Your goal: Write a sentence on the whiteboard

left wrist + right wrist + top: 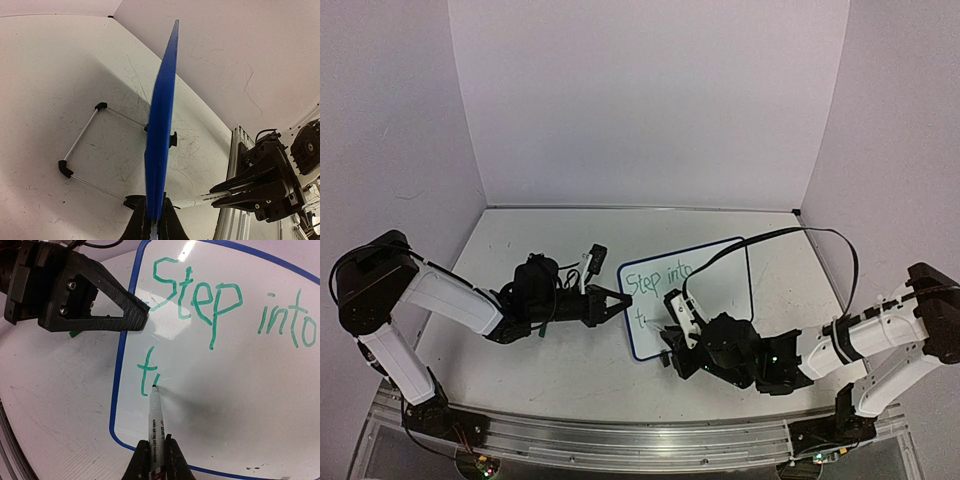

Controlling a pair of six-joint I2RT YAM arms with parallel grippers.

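Black left gripper (622,299) pinches whiteboard (712,297) edge, arm stretched rightward.

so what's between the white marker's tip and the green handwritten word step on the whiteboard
Just a green handwritten t, starting the second line, on otherwise bare white board; the right wrist view shows it.

1. The table (510,260) has a flat white top, closed in by plain white walls (640,100) along its back edge and both side edges.
2. Its surface looks dull and worn, with faint grey scuff marks (200,155) scattered across it.
3. A metal rail (620,438) runs the length of the near edge.
4. The whiteboard (710,290) sits right of the middle, with a thin wire stand (81,135) behind it whose black-capped corners rest on the tabletop.
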